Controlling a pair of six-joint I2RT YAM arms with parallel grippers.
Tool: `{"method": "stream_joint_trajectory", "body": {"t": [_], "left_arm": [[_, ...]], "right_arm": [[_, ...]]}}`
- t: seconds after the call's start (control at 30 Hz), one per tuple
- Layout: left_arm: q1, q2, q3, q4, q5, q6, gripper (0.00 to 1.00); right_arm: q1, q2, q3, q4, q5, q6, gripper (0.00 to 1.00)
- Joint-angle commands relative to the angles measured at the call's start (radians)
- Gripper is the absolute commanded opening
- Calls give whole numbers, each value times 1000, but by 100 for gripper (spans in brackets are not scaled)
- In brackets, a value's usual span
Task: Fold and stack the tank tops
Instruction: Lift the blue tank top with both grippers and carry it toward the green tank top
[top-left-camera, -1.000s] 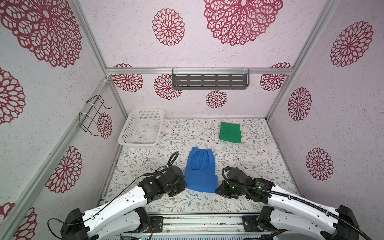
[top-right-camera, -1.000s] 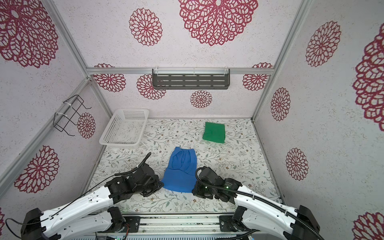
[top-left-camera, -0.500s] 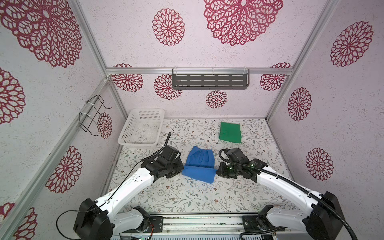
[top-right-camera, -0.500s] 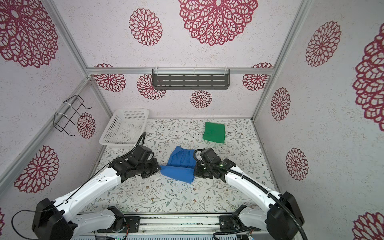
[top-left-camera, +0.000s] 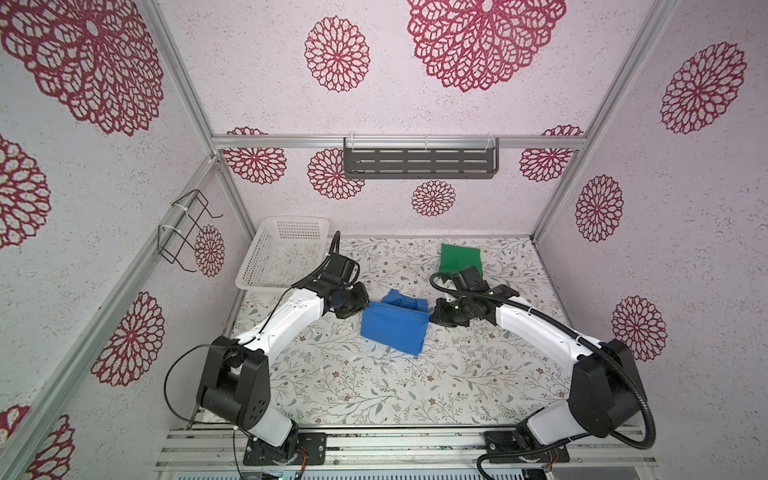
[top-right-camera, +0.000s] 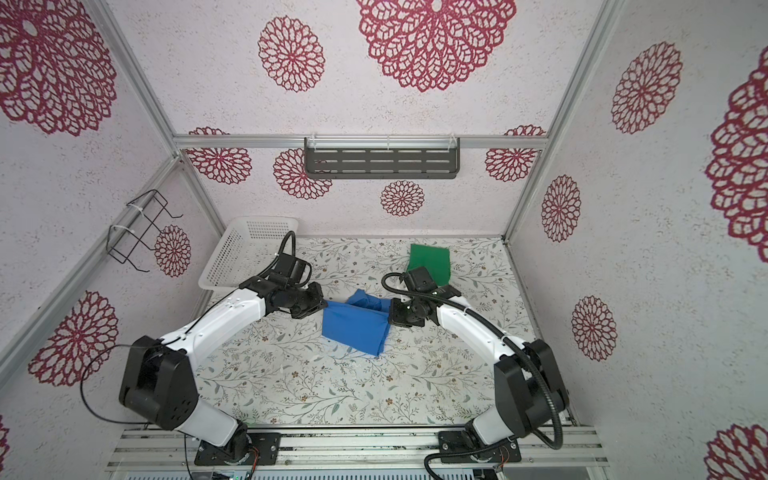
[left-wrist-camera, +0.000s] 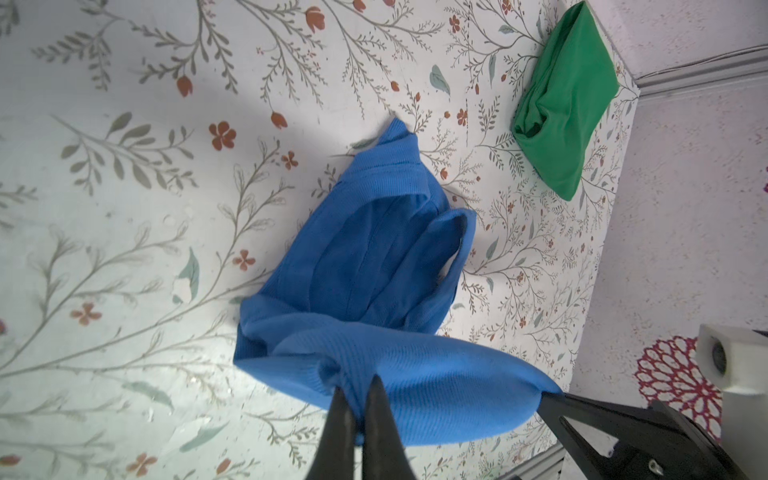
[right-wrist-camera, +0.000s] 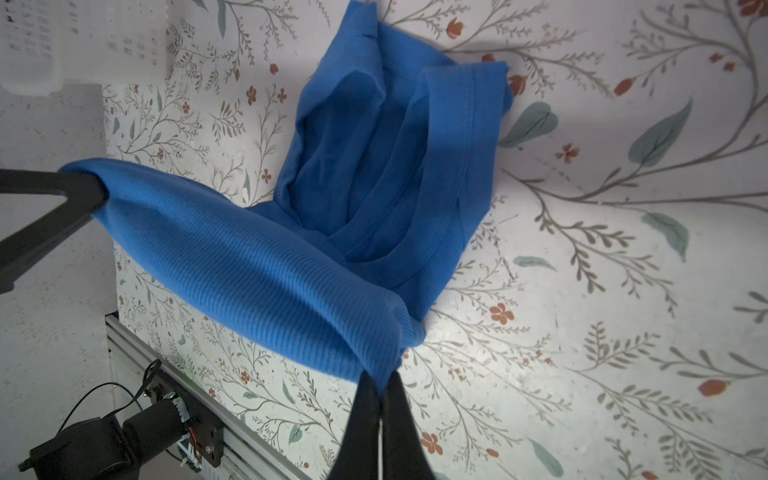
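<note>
The royal blue tank top lies mid-table, its lower half lifted and doubled over toward the straps. My left gripper is shut on one corner of the raised edge. On the opposite corner my right gripper is shut, and the blue cloth hangs stretched between the two. The green tank top lies folded at the back right, partly behind the right wrist.
A white perforated basket stands at the back left, just behind the left arm. A grey shelf hangs on the back wall and a wire rack on the left wall. The floral table is walled on three sides.
Both grippers have carried the blue top's near edge from the front of the table up and back over the garment. The top now lies doubled and shorter.
</note>
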Motion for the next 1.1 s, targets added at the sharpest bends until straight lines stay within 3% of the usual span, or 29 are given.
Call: {"method": "stream_joint_trajectory", "body": {"t": [0.0, 0.4, 0.47, 0.53, 0.57, 0.7, 0.9, 1.07], "left_arm": [[24, 77, 82, 14, 19, 78, 0], [68, 413, 336, 24, 63, 123, 1], [84, 440, 366, 25, 67, 131, 27], [102, 434, 391, 8, 61, 138, 43], [109, 417, 396, -4, 47, 140, 48], [104, 321, 345, -7, -10, 127, 52], [20, 309, 210, 97, 4, 58, 46], [-16, 329, 120, 180, -9, 4, 43]], "right_arm": [[-40, 37, 48, -44, -12, -73, 0], [-155, 294, 248, -42, -92, -203, 2], [-170, 331, 298, -27, -92, -220, 27], [-182, 336, 337, -23, -69, -223, 51], [-182, 327, 350, -20, -48, -220, 55], [-160, 250, 306, 15, 21, -142, 55], [-1, 175, 108, 251, -7, 46, 31], [93, 175, -40, 450, -2, 185, 25]]}}
